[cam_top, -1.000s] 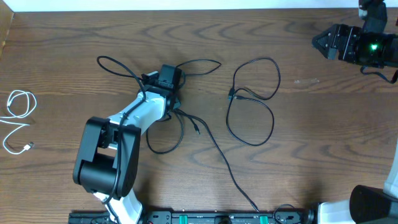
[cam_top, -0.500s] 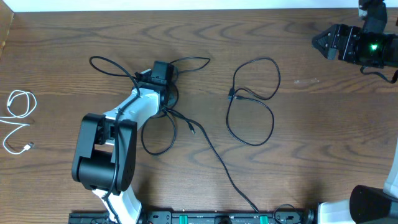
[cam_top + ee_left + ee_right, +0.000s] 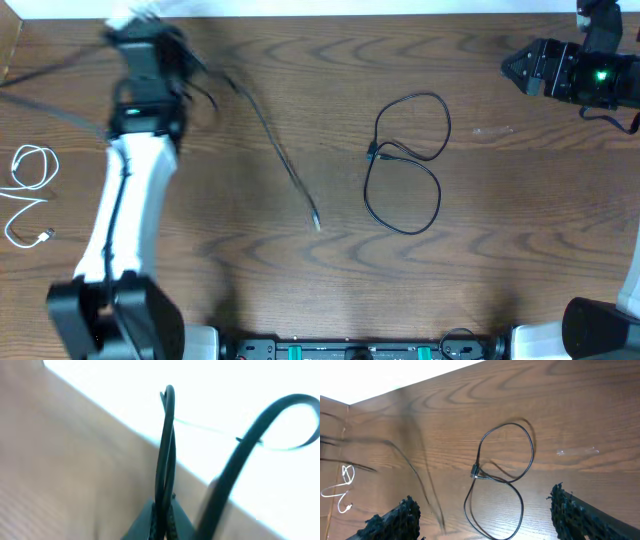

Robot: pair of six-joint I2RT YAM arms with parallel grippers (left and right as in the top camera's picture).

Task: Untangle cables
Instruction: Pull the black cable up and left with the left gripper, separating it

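Observation:
My left gripper (image 3: 148, 42) is up at the table's far left, blurred, shut on a black cable (image 3: 282, 163) that trails from it down to a plug end near the table's middle. In the left wrist view the jaws (image 3: 163, 516) pinch two strands of that black cable (image 3: 168, 445). A second black cable (image 3: 404, 165) lies in a figure-eight loop at centre right, also visible in the right wrist view (image 3: 530, 447). A white cable (image 3: 28, 190) lies coiled at the left edge. My right gripper (image 3: 512, 70) hangs open at the far right, holding nothing.
The left arm (image 3: 125, 220) stretches along the table's left side from its base at the front. The table's back edge (image 3: 320, 14) runs just behind the left gripper. The right arm's base (image 3: 590, 330) sits at the front right corner.
The left gripper closed on the tangled black cable at the table's middle and swung fast to the far left, pulling the cable out long. The right arm and looped cable have not moved.

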